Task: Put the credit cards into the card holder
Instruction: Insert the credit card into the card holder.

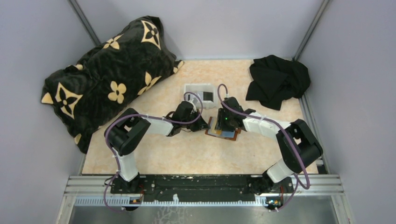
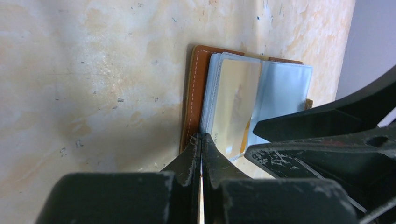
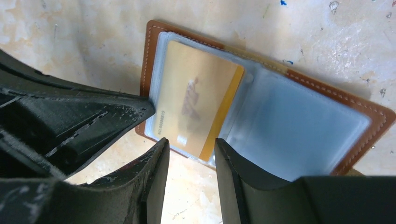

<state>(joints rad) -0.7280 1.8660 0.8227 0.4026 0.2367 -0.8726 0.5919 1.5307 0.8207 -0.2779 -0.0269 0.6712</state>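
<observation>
advice for this bit: the gold-tan plastic card [image 3: 196, 102] lies mostly under a clear sleeve on one page of the open reddish-brown leather card holder [image 3: 303, 121]. a brighter strip on the side toward the card holder's fold looks uncovered, so i'd guess the job now is seating it fully. i'd nudge that bare edge flat along the sleeve rather than pressing down, or the thin plastic could buckle.

the right gripper [image 3: 191, 147] hangs over the card holder, fingers parted a moderate way with nothing between them. the left gripper [image 2: 201, 140] is closed tight with its tips touching the card holder's corner, probably pinning it. can't tell if any leather is nipped.

both arms bend in from their bases, elbows raised, wrists tipped down and meeting over the card holder.
</observation>
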